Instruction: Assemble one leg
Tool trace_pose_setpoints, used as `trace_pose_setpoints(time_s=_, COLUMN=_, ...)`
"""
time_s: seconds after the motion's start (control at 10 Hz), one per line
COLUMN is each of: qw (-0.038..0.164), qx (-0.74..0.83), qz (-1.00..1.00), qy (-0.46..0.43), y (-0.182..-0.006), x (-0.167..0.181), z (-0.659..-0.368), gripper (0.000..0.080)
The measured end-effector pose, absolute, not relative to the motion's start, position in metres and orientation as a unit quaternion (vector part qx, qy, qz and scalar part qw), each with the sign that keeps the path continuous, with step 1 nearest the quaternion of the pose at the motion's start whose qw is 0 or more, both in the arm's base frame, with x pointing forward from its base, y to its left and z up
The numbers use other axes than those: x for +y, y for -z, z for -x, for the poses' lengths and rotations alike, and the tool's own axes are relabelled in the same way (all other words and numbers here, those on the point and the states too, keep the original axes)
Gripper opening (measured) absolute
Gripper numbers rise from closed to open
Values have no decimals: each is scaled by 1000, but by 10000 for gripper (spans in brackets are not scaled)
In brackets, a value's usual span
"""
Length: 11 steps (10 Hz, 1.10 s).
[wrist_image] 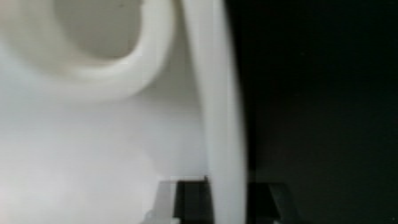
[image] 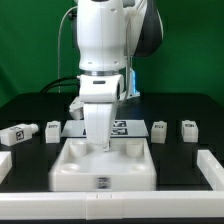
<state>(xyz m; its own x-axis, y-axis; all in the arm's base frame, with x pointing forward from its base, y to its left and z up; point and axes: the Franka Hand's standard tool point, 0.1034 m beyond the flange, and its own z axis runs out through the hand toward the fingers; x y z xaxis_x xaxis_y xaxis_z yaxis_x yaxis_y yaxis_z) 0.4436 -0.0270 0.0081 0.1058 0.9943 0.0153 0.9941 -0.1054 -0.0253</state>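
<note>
My gripper (image: 99, 142) points straight down at the far wall of the large white tray-like piece (image: 105, 168), which lies at the front centre of the black table. In the wrist view my gripper (wrist_image: 226, 206) has one dark finger (wrist_image: 189, 204) on each side of that piece's thin upright wall (wrist_image: 217, 100), closed against it. The round recess of the piece (wrist_image: 89, 45) is at the left of that view. Several legs lie loose on the table: two at the exterior view's left (image: 18, 131) (image: 52, 128) and two at its right (image: 158, 128) (image: 189, 127). None is held.
The marker board (image: 122, 127) lies flat just behind the tray-like piece, partly hidden by my arm. White rails border the table at the exterior view's right (image: 210, 166) and left (image: 4, 160). A green backdrop stands behind.
</note>
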Motion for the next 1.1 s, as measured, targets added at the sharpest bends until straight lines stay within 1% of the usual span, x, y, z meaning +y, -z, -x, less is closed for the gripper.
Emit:
trace_pose_setpoints(time_s=0.9, qw=14, qx=-670, qz=742, qy=-3, y=-8, x=-27, z=-444, gripper=57)
trace_pose_setpoints(time_s=1.1, qw=11, qx=-688, qz=726, qy=-3, y=-8, x=-18, z=-445, gripper=57)
